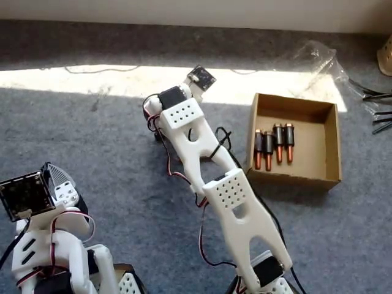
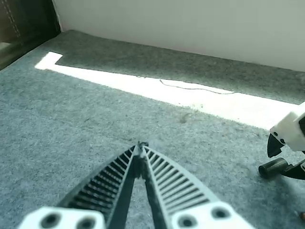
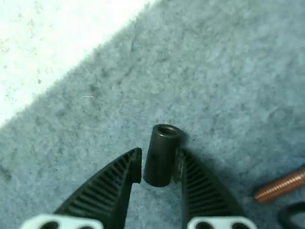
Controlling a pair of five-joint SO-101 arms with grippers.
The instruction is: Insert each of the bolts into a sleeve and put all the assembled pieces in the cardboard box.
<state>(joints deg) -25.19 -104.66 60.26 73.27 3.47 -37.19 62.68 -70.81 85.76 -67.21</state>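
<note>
Sleeve (image 3: 162, 155) between the open jaws of the right gripper (image 3: 159, 164) low over the carpet (image 3: 228, 71), copper bolt (image 3: 279, 186) lying near (four assembled pieces (image 1: 278, 144) sit in the cardboard box (image 1: 332, 144)), left gripper (image 2: 141, 148) closed, empty, so next it likely fetches that bolt and lines it up with the bore.

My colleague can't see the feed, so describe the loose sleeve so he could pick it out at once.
On the grey carpet, left of the cardboard box in the high view, sits the right gripper. The sleeve is the short black tube between its open jaws. Unlike the copper threaded bolt lying beside it, it is dark, smooth and hollow.
</note>
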